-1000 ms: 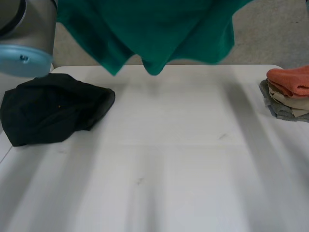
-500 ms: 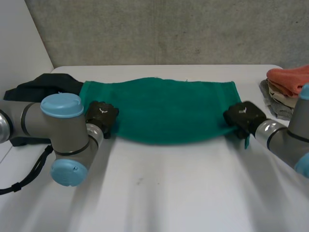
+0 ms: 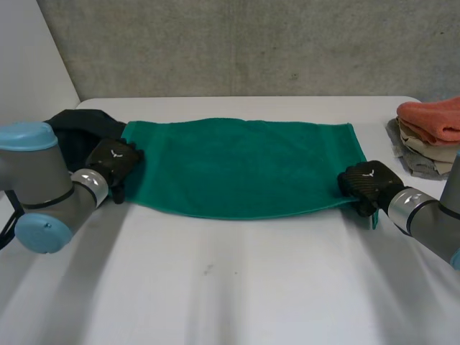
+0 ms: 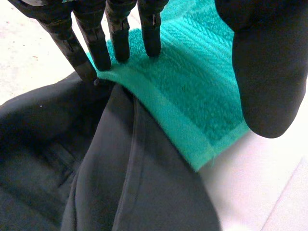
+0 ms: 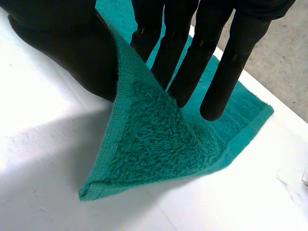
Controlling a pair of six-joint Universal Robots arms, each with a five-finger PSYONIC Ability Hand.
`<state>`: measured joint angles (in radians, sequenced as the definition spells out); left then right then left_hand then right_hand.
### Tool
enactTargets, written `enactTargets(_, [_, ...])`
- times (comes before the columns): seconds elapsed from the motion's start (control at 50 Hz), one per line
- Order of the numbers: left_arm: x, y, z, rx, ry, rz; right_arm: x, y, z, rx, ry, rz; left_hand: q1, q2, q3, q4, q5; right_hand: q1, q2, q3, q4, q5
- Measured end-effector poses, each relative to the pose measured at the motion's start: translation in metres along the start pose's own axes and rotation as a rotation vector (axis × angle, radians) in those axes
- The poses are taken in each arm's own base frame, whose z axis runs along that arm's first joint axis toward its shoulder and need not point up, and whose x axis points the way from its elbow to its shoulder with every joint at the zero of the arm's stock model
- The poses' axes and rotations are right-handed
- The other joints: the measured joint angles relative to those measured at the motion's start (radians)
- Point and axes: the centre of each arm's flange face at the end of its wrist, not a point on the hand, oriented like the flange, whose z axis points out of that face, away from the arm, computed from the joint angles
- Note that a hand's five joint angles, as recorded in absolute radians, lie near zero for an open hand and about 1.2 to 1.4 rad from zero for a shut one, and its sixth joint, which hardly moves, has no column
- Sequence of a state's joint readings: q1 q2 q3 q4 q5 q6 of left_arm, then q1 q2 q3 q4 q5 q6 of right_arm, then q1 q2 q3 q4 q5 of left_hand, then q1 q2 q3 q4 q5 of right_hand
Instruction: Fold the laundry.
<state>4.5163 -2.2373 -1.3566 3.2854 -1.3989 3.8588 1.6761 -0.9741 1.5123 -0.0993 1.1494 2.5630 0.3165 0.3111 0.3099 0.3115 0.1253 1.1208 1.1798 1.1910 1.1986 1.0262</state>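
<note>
In the head view, the green towel lay spread flat across the table, with the left hand at its 9 o'clock edge and the right hand at its 3 o'clock corner. In the left wrist view, straight fingers rested on the towel's edge over a black garment, with the thumb apart. In the right wrist view, the thumb and straight fingers pinched a lifted towel corner.

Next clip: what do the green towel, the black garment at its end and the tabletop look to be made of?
Green towel: likely cotton terry, matte; it has a fuzzy looped pile and a flat woven hem band. Black garment: thin, smooth fabric with a slight sheen, soft folds and a seam; the fibre is unclear. Table: hard, even white top, probably laminate or painted board.
</note>
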Motion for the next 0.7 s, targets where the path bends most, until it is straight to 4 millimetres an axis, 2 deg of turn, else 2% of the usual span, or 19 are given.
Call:
enactTargets(0.12, [-0.002,0.010,0.006,-0.005,0.018,0.064,-0.005,-0.002,0.000,0.003,-0.011,-0.005,-0.012,-0.009,-0.017,-0.008,-0.009,0.000,0.000,0.000,0.000,0.000])
enactTargets(0.32, [0.005,0.011,0.018,0.016,0.016,0.093,-0.008,-0.002,-0.001,0.002,-0.019,-0.007,-0.003,0.000,-0.008,0.000,0.006,0.000,0.000,0.000,0.000,0.000])
enactTargets(0.38, [0.006,0.010,0.023,0.022,0.010,0.094,-0.008,-0.001,-0.001,0.000,-0.018,-0.006,0.169,0.153,0.153,0.152,0.166,0.000,0.000,0.000,0.000,0.000])
enactTargets(0.48, [0.005,0.009,0.029,0.029,0.001,0.088,-0.007,-0.001,-0.001,-0.002,-0.014,-0.006,0.309,0.310,0.300,0.300,0.309,0.000,0.000,0.000,0.000,0.000])
enactTargets(0.58, [0.001,0.005,0.029,0.039,-0.005,0.071,-0.005,-0.001,-0.001,-0.002,-0.009,-0.006,0.747,0.740,0.711,0.734,0.732,0.000,0.000,0.000,0.000,0.000])
enactTargets(0.6, [0.000,0.004,0.028,0.041,-0.006,0.067,-0.005,-0.001,-0.001,-0.003,-0.009,-0.006,0.747,0.740,0.711,0.734,0.732,0.000,0.000,0.000,0.000,0.000])
enactTargets(0.62, [-0.001,0.001,0.026,0.046,-0.006,0.059,-0.005,-0.002,-0.002,-0.003,-0.007,-0.007,0.832,0.862,0.837,0.863,0.854,0.000,0.000,0.000,0.000,0.000])
enactTargets(0.7, [-0.005,-0.007,0.017,0.068,-0.001,0.031,-0.002,-0.006,-0.005,-0.002,-0.002,-0.011,0.832,0.879,0.853,0.881,0.858,0.000,0.000,0.000,0.000,0.000])
